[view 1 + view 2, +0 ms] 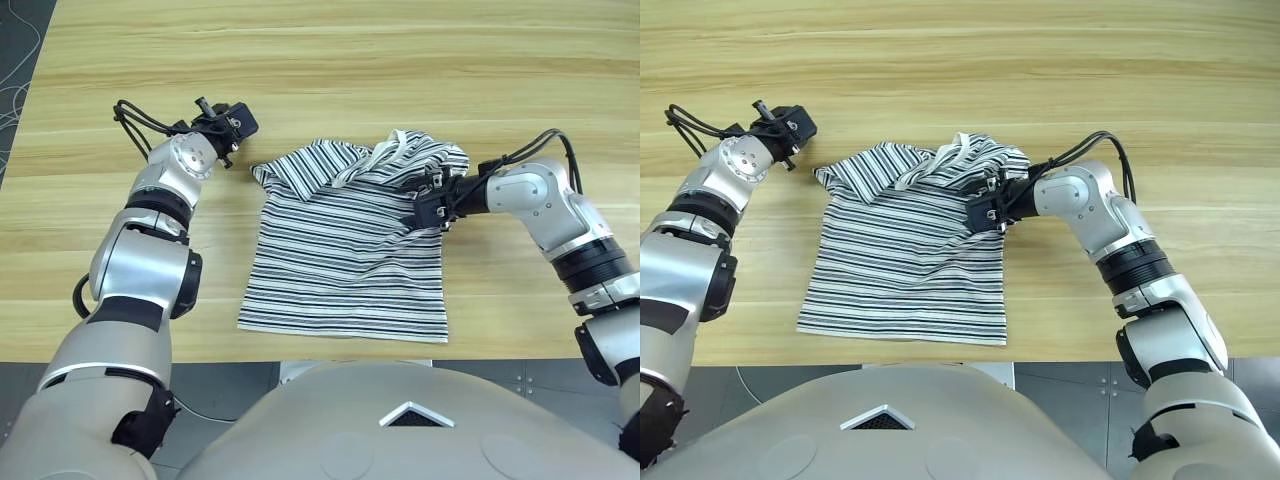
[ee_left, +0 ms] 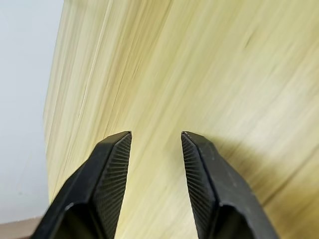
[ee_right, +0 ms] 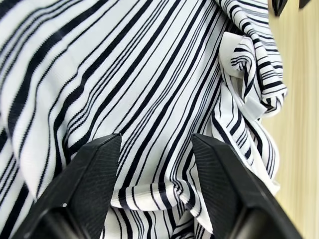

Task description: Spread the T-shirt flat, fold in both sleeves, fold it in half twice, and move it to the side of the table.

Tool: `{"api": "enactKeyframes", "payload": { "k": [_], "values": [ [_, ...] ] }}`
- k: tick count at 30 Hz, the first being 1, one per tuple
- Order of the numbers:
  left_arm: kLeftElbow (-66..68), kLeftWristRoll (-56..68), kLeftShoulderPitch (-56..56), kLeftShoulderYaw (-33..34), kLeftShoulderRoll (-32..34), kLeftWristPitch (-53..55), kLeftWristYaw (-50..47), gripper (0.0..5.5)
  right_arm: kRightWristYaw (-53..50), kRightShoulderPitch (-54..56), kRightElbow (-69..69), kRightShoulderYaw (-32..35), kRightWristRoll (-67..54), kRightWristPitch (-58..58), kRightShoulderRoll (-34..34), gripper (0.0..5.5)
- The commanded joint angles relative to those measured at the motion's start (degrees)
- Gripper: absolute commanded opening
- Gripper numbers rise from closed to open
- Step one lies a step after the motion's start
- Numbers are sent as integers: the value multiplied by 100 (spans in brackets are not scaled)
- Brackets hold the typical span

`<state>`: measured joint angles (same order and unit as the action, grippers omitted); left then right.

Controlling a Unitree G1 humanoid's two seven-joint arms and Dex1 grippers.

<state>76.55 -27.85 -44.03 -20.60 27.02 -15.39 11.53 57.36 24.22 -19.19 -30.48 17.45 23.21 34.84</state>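
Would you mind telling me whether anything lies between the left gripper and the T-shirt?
Nothing visible does. The left gripper is open over the bare table, just off the T-shirt at its left sleeve, and only wood shows in the gap between them.

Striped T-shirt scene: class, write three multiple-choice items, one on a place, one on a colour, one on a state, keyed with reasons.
1. Where is the left gripper?
A. over the bare light wooden table, beside the striped fabric T-shirt
B. on the hem
C. in the collar
2. What colours are the stripes?
A. red, yellow
B. black, white
C. green, white
3. How is the right gripper?
A. shut on a sleeve
B. shut on wood
C. open over the cloth
Key: A, wood lies between its fingers; B, dark and white bands alternate; C, its fingers stand apart over fabric.
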Motion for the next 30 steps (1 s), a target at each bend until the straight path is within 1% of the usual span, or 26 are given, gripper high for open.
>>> {"api": "enactKeyframes", "payload": {
  "k": [1, 4, 5, 7, 8, 9, 11, 13, 18, 21, 24, 27, 30],
  "values": [
    [162, -2, 196, 88, 116, 121, -16, 187, 455, -392, -162, -237, 197, -325, 295, 263],
    [-109, 372, -180, 406, 5, -430, 245, 187, 470, -384, -101, -259, 172, -342, 279, 263],
    [-358, 582, -257, 520, -76, -724, 528, 187, 449, -371, -120, -270, 181, -338, 262, 263],
    [-1151, 1040, -174, 672, -225, -1120, 1234, 187, 425, -365, -135, -285, 191, -341, 233, 263],
    [-1904, 1346, 64, 696, -286, -1064, 1686, 187, 425, -365, -143, -296, 189, -346, 216, 263],
    [-2615, 1598, 329, 689, -310, -899, 2065, 187, 420, -364, -151, -312, 194, -350, 196, 263],
    [-4261, 1941, 1037, 527, -269, -207, 2682, 187, 381, -355, -195, -363, 213, -347, 129, 263],
    [-5452, 2038, 1605, 404, -203, 509, 3007, 187, 351, -353, -213, -403, 220, -352, 81, 263],
    [-7233, 1899, 2597, -13, -115, 1764, 3423, 187, 304, -305, -285, -434, 235, -338, 28, 263],
    [-7879, 1750, 2970, -292, -17, 2037, 3553, 187, 276, -244, -361, -470, 244, -321, -29, 263],
    [-8259, 1777, 3106, -359, 9, 2270, 3629, 187, 239, -240, -417, -508, 258, -301, -64, 263],
    [-8033, 1717, 3002, -356, 1, 2295, 3549, 187, 225, -233, -430, -529, 256, -307, -79, 263],
    [-7401, 1571, 2736, -288, -49, 2068, 3311, 187, 221, -214, -436, -547, 252, -310, -96, 263]
  ]
}}
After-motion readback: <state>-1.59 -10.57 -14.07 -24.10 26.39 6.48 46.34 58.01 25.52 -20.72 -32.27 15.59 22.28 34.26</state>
